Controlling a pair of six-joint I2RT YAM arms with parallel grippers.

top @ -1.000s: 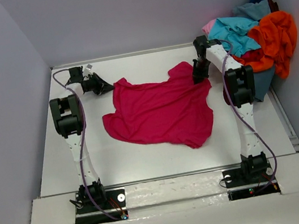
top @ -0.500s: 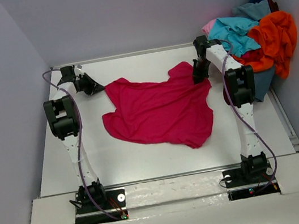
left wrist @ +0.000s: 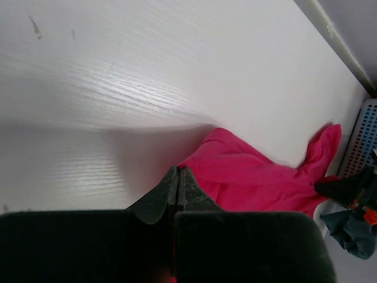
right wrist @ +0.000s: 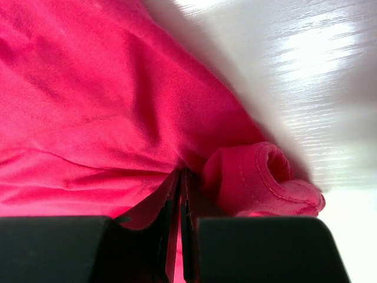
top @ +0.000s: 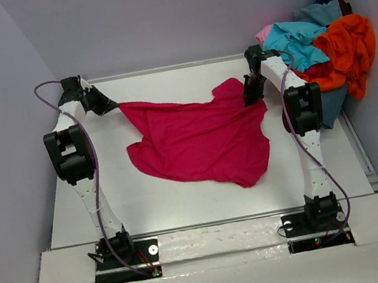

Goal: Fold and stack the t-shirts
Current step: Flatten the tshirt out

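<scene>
Pulling away from the heap of coloured shirts (top: 325,46), the left gripper (top: 115,106) has dragged its pinched corner of the soft crimson-magenta cloth t-shirt (top: 200,140) outward, so the shirt stretches lengthwise to the right gripper (top: 252,99), clamped on its heap-side corner.

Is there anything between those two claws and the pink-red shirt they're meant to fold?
Nothing visible stands between them. The left gripper is shut on the crimson t-shirt at its far-left corner, and the right gripper is shut on its far-right edge.
</scene>
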